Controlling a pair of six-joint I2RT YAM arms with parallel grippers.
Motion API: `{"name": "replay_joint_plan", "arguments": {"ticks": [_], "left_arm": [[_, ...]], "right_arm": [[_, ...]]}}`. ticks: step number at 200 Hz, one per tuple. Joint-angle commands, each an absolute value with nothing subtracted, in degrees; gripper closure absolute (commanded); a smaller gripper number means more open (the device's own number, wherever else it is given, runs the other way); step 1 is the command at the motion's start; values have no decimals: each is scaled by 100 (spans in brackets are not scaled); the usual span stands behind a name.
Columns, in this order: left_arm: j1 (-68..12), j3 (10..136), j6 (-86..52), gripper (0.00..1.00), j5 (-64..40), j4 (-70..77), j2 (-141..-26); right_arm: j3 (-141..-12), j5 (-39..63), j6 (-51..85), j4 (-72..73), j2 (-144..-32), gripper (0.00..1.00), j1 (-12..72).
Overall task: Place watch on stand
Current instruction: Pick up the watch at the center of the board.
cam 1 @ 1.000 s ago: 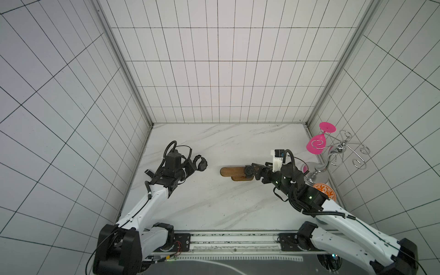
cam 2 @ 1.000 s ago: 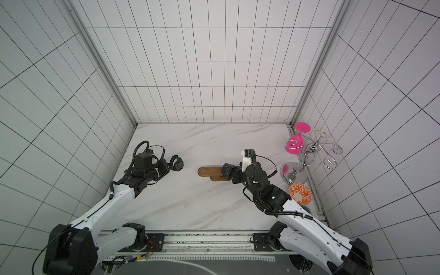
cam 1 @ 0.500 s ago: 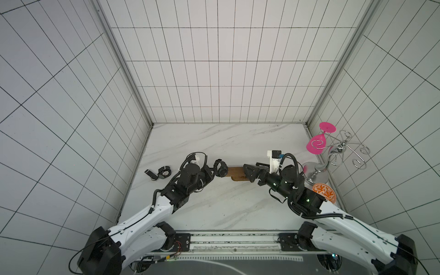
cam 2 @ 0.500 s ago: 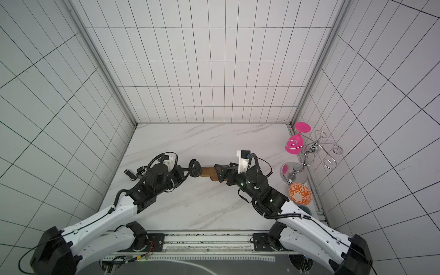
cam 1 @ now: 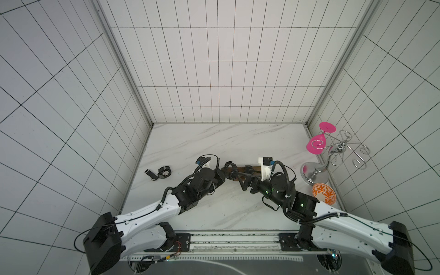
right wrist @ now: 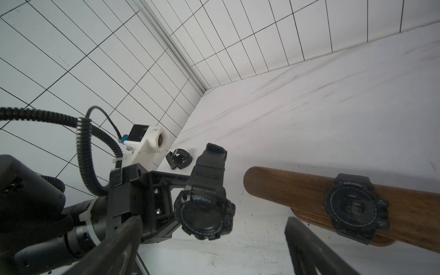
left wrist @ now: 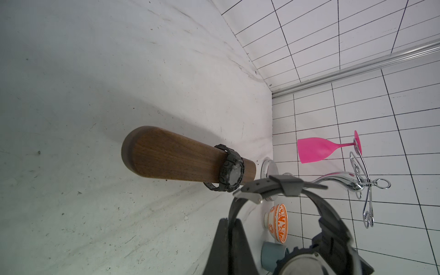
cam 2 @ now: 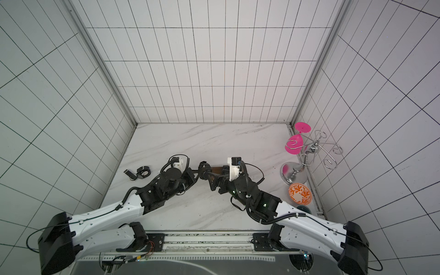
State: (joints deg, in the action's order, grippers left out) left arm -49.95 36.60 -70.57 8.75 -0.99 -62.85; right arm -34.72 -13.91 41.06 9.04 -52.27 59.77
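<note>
The stand [left wrist: 176,157] is a brown wooden bar lying across mid-table, also seen in the right wrist view [right wrist: 297,190] and in both top views [cam 1: 253,169] [cam 2: 217,169]. One black watch [left wrist: 232,171] [right wrist: 357,209] is strapped around it. My left gripper [left wrist: 232,247] [cam 1: 226,177] is shut on the strap of a second black watch [right wrist: 204,214] [left wrist: 307,259] [cam 1: 229,164], holding it in the air just off the bar's left end. My right gripper [right wrist: 212,250] [cam 1: 240,179] stands open in front of that end, nothing between its fingers.
A third black watch [cam 1: 162,172] [cam 2: 140,173] [right wrist: 179,160] lies on the table at the left. At the right wall stand a silver wire rack [cam 1: 342,152] with a pink glass [cam 1: 315,145], an orange patterned bowl [cam 1: 323,193] and a blue cup [left wrist: 272,256].
My left arm has swung right from the table's left side, carrying its watch to the bar's left end. My right gripper has drawn back from the watch on the bar and opened wider.
</note>
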Motion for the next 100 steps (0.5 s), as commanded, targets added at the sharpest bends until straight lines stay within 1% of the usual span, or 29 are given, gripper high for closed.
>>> {"name": "replay_joint_plan", "arguments": {"ticks": [1, 25, 47, 100], "left_arm": [[-5112, 3898, -7172, 100, 1155, 93, -6369], [-5215, 3946, -7164, 100, 1234, 89, -6380], [-5295, 3999, -7163, 100, 1282, 103, -6398], [-5388, 4087, -7084, 100, 1382, 40, -6383]], "right_arm": [[-3393, -1617, 4345, 1157, -5344, 4, 6092], [-3393, -1644, 4363, 1227, -5406, 5, 6121], [-3384, -1557, 4387, 1361, -5523, 10, 6135], [-3434, -1543, 4412, 1447, -5757, 16, 6148]]}}
